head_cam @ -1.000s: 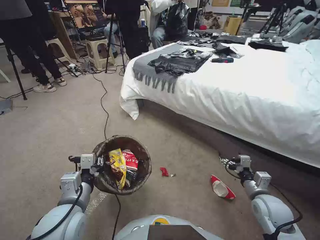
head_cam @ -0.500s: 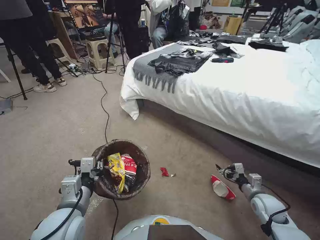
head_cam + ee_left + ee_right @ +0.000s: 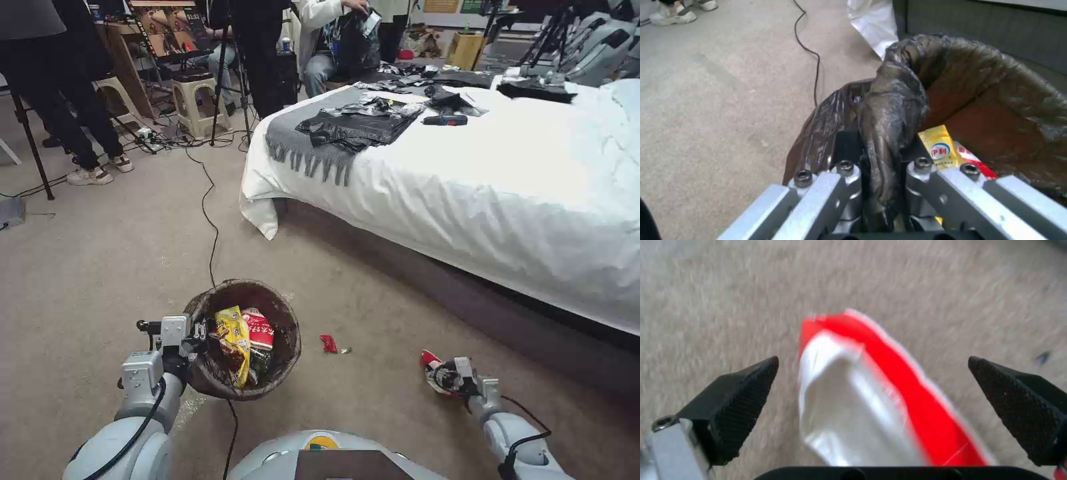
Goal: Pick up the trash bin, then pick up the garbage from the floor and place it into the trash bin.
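The trash bin [image 3: 292, 335], lined with a crinkled dark bag, hangs just above the carpet. My left gripper [image 3: 197, 331] is shut on its near rim, and the left wrist view shows the fingers clamped on the bag fold [image 3: 884, 143]. Inside lie a yellow wrapper [image 3: 234, 335] and a red wrapper [image 3: 261, 327]; the yellow wrapper [image 3: 941, 150] also shows past the fingers. My right gripper [image 3: 437, 375] is low over a red-white carton [image 3: 429, 359] on the floor. It stands open, with the carton [image 3: 849, 406] between its fingertips [image 3: 756, 376]. A small red scrap [image 3: 328, 343] lies between bin and carton.
A bed with a white sheet [image 3: 480, 193] and a dark base runs along the right. A black cable [image 3: 211, 233] crosses the carpet and passes under the bin. People, tripods and stools [image 3: 197, 100] crowd the far left.
My right arm has come down and to the left, from above the floor beside the carton to right over it. The left gripper and the bin sank slightly, then stayed still.
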### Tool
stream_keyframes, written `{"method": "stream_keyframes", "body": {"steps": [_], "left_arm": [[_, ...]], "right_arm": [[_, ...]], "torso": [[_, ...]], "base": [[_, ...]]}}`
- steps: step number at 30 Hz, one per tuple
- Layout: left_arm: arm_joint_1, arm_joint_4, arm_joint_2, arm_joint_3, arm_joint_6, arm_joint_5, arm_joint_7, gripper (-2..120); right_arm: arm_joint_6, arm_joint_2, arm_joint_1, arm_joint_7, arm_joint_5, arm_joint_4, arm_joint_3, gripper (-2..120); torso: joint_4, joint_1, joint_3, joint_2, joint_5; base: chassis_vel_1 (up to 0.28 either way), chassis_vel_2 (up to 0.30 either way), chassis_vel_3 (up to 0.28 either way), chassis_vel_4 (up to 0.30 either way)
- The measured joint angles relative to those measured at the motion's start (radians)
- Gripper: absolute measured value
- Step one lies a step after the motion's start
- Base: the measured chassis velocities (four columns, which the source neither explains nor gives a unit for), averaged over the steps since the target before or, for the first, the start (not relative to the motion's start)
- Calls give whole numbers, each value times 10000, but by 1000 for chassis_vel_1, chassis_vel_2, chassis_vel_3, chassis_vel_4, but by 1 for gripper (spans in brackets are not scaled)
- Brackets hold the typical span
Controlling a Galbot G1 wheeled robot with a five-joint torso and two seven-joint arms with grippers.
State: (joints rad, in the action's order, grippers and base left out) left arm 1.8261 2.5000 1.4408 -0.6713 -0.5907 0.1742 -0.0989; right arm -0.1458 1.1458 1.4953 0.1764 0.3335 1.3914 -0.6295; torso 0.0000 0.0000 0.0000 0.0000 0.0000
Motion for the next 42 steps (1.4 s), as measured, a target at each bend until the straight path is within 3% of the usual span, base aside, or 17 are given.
{"method": "stream_keyframes", "body": {"steps": [17, 20, 24, 28, 33, 36, 38, 42], "left_arm": [[-66, 0, 4, -13, 35, -58, 12, 7], [-67, 0, -6, -28, 39, -57, 13, 7], [-98, 0, -24, -35, 46, -51, 16, 7], [-159, 0, -28, 11, 53, -50, 19, 7], [-186, 0, -30, 15, 56, -50, 22, 7], [-204, 0, -30, 15, 60, -51, 24, 7], [-208, 0, -29, 15, 60, -51, 25, 7], [-239, 0, -20, 32, 74, -59, 31, 7]], "right_arm": [[228, 338, -511, 82, -198, -1202, 316, 100], [275, 348, -583, 106, -84, -1348, 291, 95], [380, 336, -589, 108, 39, -1427, 211, 84], [383, 337, -454, 105, 62, -1188, 86, 65], [401, 340, -380, 106, 41, -1013, 56, 52], [459, 355, -319, 93, -84, -851, 22, 36], [470, 359, -307, 93, -135, -819, 15, 33], [573, 393, -260, 104, -414, -664, 5, 17]], "torso": [[0, 0, 0, 0, -5], [-1, 0, 0, 0, -7], [-1, 0, 0, 0, -4], [-1, 0, 0, 0, 2], [4, 0, 0, 0, 4], [3, 0, 0, 0, 5], [1, 0, 0, 0, 5], [1, 0, 0, 0, 6]], "base": [[0, 0, 0, 0], [0, 0, 0, 0], [0, 0, 0, 0], [0, 0, 0, 0], [0, 0, 0, 0], [0, 0, 0, 0], [0, 0, 0, 0], [0, 0, 0, 0]]}}
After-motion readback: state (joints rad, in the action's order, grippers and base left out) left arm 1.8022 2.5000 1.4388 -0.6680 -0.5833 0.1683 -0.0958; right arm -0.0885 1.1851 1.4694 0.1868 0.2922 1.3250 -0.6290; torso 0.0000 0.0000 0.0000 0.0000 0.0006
